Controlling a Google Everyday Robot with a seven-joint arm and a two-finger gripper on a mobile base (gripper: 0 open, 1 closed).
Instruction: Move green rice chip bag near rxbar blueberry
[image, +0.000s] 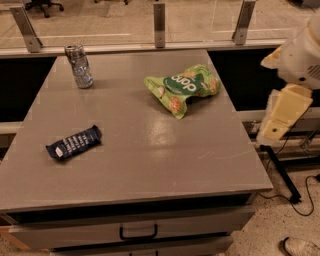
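Three items occupy the table (150, 165): green rice chip bag (184, 87) at one o'clock, rxbar blueberry (74, 142) at eight, well apart, can (80, 67) at eleven. Gripper (277, 127) hangs off-table at three o'clock, apparently empty, fully open; likely staged before approach.

The arm (302, 57) (white, bulky) sits at the far right edge, its cream gripper (276, 127) angled downward
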